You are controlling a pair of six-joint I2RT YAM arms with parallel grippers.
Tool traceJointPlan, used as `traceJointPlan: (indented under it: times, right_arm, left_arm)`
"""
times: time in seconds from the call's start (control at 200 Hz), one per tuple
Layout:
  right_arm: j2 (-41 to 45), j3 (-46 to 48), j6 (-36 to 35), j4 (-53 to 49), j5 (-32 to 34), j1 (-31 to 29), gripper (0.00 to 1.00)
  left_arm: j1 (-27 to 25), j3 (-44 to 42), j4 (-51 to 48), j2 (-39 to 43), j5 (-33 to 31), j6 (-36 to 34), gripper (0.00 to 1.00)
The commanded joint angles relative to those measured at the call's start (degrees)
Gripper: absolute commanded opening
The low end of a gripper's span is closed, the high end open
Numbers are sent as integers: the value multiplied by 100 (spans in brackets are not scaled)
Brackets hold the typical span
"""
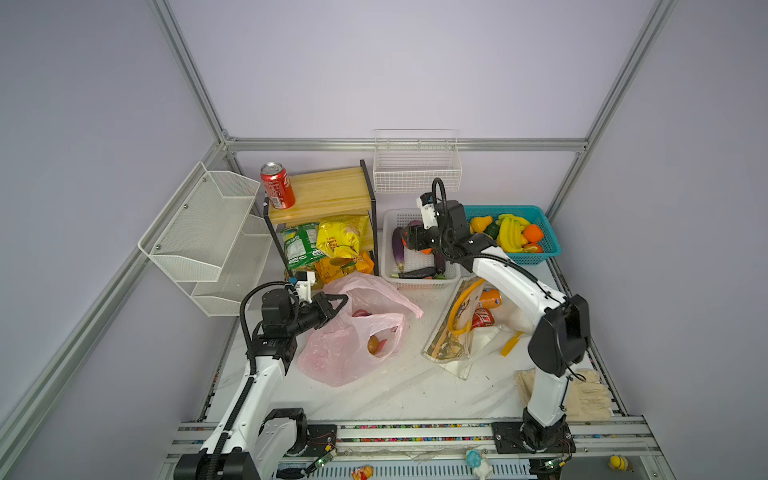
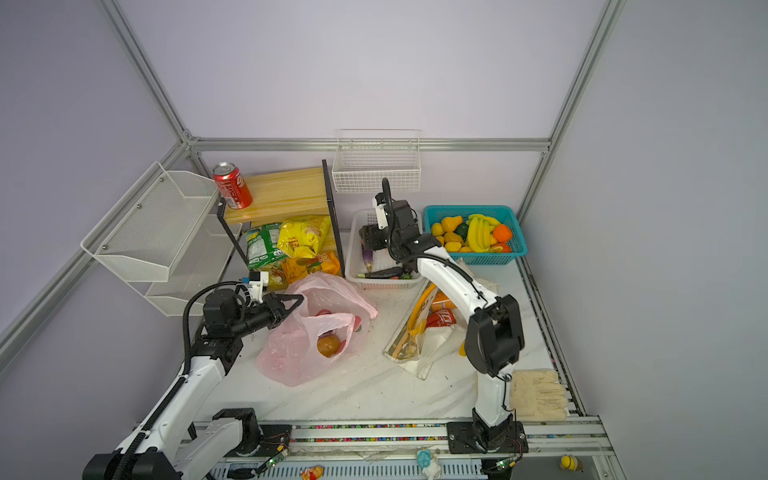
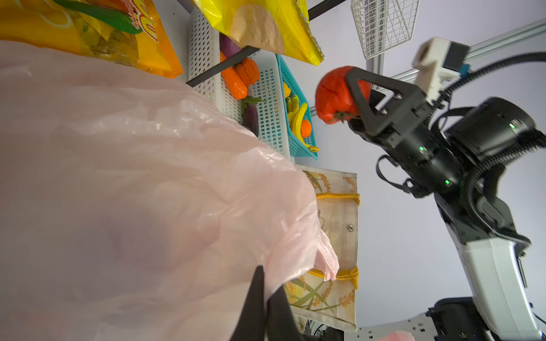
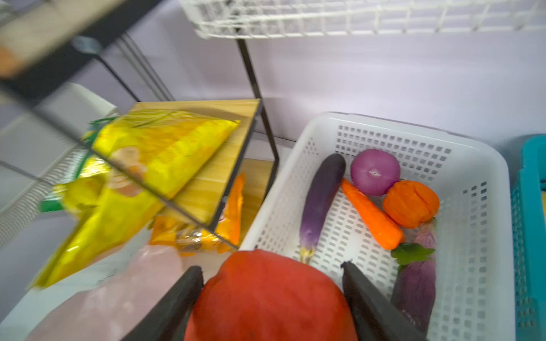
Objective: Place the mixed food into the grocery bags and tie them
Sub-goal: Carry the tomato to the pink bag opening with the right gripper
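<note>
Left jaws are pinched together on the thin edge of the pink bag (image 1: pixel 345 357), right by its mouth. The bag is slumped on the desk (image 1: pixel 395 395), and through the opening I can see the brown potato (image 1: pixel 373 344) plus something reddish further in, can't tell what.

Right jaws are clamped on the red tomato (image 3: pixel 334 94), one finger on each side, up in the air over the white basket (image 4: pixel 487 177) at the back. In that basket: a purple onion (image 4: pixel 375 172), an eggplant (image 4: pixel 322 200), a carrot (image 4: pixel 372 214) and an orange lumpy thing (image 4: pixel 410 203).

The canvas tote (image 1: pixel 453 332) lies flat on the desk to the right of the pink bag, with the orange soda can (image 1: pixel 490 298) and a red cola can (image 1: pixel 482 319) lying at its open end. A second cola can (image 1: pixel 277 185) stands upright on top of the wooden shelf (image 1: pixel 328 193), back left.
</note>
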State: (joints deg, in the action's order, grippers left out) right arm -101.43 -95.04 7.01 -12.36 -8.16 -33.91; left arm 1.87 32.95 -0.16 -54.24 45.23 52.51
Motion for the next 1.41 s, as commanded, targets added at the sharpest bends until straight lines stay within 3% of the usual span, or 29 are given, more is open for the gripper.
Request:
traceJointPlan:
  times: [0.0,0.24,0.315,0.47,0.63,0.83,0.96,1.085,1.175,1.4]
  right_arm:
    - [1032,1000,185,426,102,-397,49]
    - [3395,3084,615,-373,210,-1026,48]
    - [4054,3613,950,-385,-98,-1210,47]
    - [4650,4550,1380,-55,-496,-1499,47]
    - [4233,5586,1828,1655,-1007,-1769,47]
    - [3112,5734,1693,2695,-204,-1929,47]
    - [2591,5605,1837,3365,605,-1933,47]
    - [1963,5516,2399,4242,1068,-1934,47]
    - [1491,5254,2709,4691,957,-1937,47]
    - [502,4599,3465,4699,1128,-2259,49]
  left_arm:
    - [36,270,225,-28,159,-4,0]
    - [24,234,258,-72,119,-22,0]
    - [16,268,243,-78,100,-22,0]
    - [-12,334,228,-87,12,-39,0]
    - [-34,485,73,-121,22,-187,0]
    - [-88,537,-19,-179,101,-284,0]
    - [-172,570,-35,-299,302,-463,0]
    - [-334,672,-36,-425,464,-529,0]
    - [-511,750,-36,-439,488,-549,0]
    - [-797,869,21,-394,469,-492,0]
